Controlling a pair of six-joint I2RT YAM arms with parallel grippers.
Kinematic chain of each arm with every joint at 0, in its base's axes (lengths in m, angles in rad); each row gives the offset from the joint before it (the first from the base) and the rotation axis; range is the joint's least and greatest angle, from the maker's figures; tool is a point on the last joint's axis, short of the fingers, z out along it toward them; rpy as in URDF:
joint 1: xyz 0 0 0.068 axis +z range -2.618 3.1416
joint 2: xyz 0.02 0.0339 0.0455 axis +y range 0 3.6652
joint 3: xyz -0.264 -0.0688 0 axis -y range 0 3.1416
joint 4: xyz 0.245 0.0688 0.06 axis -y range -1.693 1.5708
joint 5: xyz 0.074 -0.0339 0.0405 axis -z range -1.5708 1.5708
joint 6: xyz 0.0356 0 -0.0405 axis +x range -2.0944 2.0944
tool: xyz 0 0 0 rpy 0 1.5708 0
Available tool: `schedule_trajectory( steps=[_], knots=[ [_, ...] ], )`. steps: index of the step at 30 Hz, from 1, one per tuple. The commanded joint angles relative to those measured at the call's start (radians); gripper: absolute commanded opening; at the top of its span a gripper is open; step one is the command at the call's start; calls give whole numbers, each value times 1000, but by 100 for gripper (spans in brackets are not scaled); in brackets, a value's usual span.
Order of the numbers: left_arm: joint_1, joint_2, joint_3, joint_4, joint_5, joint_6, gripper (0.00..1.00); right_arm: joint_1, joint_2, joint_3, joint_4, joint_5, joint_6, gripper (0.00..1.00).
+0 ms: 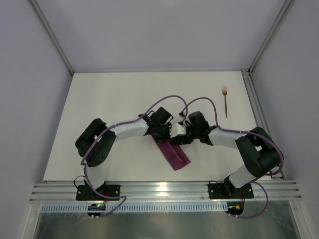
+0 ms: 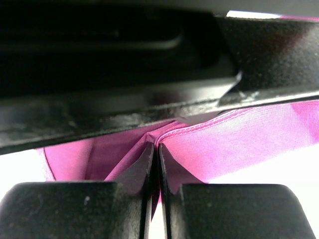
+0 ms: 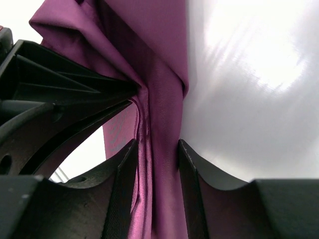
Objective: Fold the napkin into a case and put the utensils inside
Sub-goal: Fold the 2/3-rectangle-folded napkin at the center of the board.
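The napkin (image 1: 174,155) lies near the middle of the table (image 1: 114,99) as a narrow folded strip. It runs diagonally, its lower end pointing toward the near edge and its upper end lifted into the two grippers.

In the left wrist view the cloth (image 2: 249,134) rises in a tented fold. The left gripper (image 2: 155,147) has its fingers pressed almost together with that ridge of fabric pinched between them.

In the right wrist view the strip (image 3: 159,74) passes straight down between the fingers of the right gripper (image 3: 154,144). They sit against both sides of it, so the cloth fills the gap.

From above, the left gripper (image 1: 163,131) and right gripper (image 1: 182,136) meet just beside each other over the strip's upper end.

A copper fork (image 1: 226,102) lies well apart, toward the far right corner, tines pointing away from the arms.
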Motion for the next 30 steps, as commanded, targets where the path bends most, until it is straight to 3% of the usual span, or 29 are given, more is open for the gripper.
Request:
schedule_trajectory(
  steps=[1, 6, 18, 30],
  knots=[
    [15, 38, 10, -41, -39, -40, 8, -4, -84, 26, -14, 51, 41, 43],
    [17, 29, 7, -48, -27, -43, 7, -7, -108, 10, -26, 87, 45, 44],
    [21, 18, 26, -53, 33, -77, 8, -18, 14, -24, -31, 139, 49, 44],
    [21, 35, 24, -47, 36, -81, 8, -19, -164, -17, -280, 468, 8, 47]
  ],
)
